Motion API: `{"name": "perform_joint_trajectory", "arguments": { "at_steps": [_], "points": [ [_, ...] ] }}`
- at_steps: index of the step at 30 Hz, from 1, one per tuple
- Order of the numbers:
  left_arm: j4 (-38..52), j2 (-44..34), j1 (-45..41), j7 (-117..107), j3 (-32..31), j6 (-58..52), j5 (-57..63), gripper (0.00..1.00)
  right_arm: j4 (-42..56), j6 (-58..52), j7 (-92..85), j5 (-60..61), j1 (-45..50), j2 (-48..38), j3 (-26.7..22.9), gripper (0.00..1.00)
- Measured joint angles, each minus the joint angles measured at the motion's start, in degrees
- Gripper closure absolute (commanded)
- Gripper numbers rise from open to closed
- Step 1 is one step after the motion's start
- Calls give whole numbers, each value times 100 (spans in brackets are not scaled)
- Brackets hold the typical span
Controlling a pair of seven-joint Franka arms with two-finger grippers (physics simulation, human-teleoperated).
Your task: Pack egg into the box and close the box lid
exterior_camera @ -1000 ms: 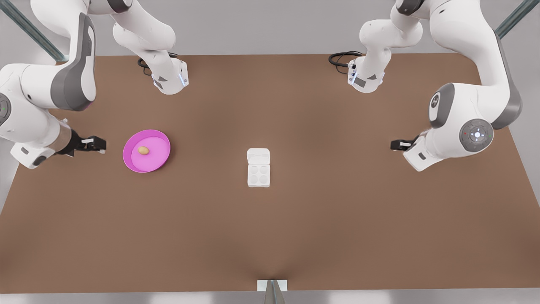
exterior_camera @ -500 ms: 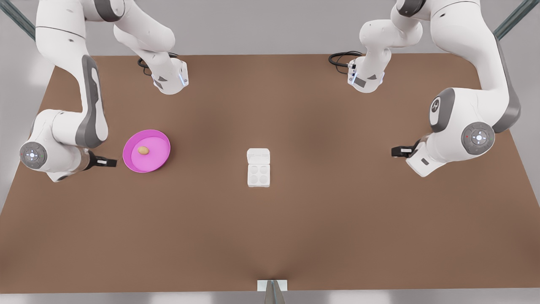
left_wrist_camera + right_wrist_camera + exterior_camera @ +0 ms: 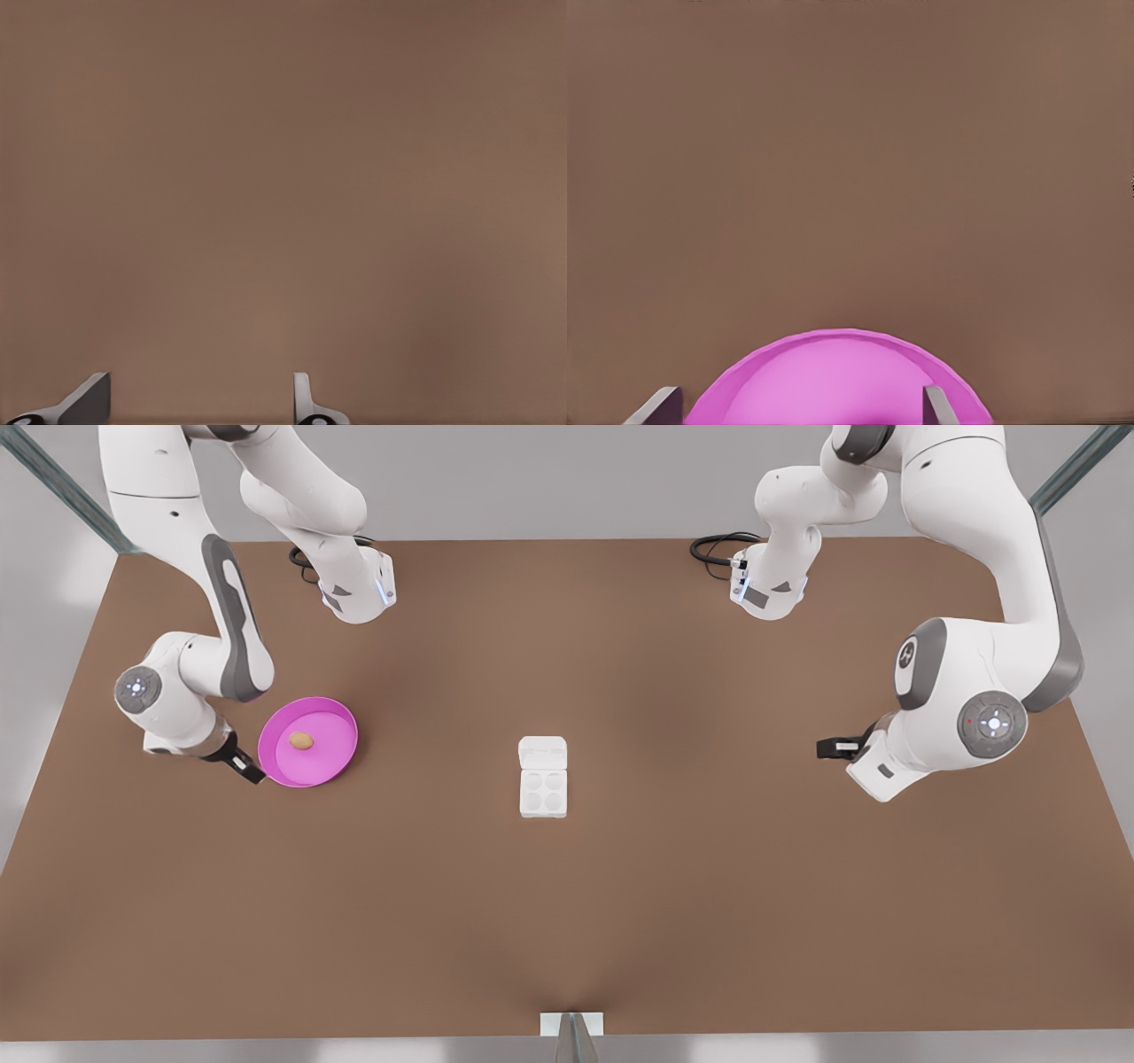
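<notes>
The tan egg (image 3: 301, 740) lies in a round pink dish (image 3: 330, 766) at the front view's left. At the table's middle sits the white box (image 3: 542, 794), its four cups bare and the box lid (image 3: 542, 752) folded back flat. My right gripper (image 3: 244, 767) is open beside the dish's rim on the side away from the box; the right wrist view has the pink dish (image 3: 833, 381) between the fingertips (image 3: 660, 405). Far off at the front view's right, my left gripper (image 3: 827, 748) waits open over bare table, as its gripper (image 3: 199, 403) in the left wrist view confirms.
The brown table (image 3: 709, 903) stretches wide around the box. Two arm bases (image 3: 359, 593) stand at the back edge with a black cable (image 3: 713, 549) by each. A small white bracket (image 3: 571, 1024) sits at the front edge.
The arm at the front view's left has swung inward and its gripper has come down to the pink dish's rim. The other arm has barely shifted.
</notes>
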Motion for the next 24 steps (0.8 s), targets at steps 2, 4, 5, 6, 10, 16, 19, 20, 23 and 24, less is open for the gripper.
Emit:
{"name": "perform_joint_trajectory", "arguments": {
  "at_steps": [2,4,5,6,10,16,19,20,23,24],
  "points": [
    [0,6,-5,-13,0,4,1,0,-101,115,357,2,-2,-20,4,0],
    [0,7,-5,-25,0,7,2,0,-222,207,697,4,0,-71,15,0],
    [0,8,-5,-31,0,7,2,0,-294,251,867,5,1,-99,21,0],
    [0,16,-5,-36,0,7,2,0,-381,305,1033,5,5,-120,26,0],
    [0,46,-5,-52,0,7,3,0,-666,542,1630,0,12,-112,31,0],
    [0,69,4,-52,0,-3,10,0,-1276,1212,2346,-7,-5,-134,28,0],
    [0,81,2,-52,0,-14,10,0,-1520,1528,2638,-8,-29,-128,19,0],
    [0,79,-2,-52,0,-16,11,0,-1567,1611,2725,-8,-38,-127,12,0],
    [0,81,-5,-51,0,-22,11,0,-1638,1793,2959,-8,-57,-86,6,0],
    [0,82,-5,-51,0,-23,11,0,-1652,1836,3029,-8,-56,-68,7,0]
  ]
}}
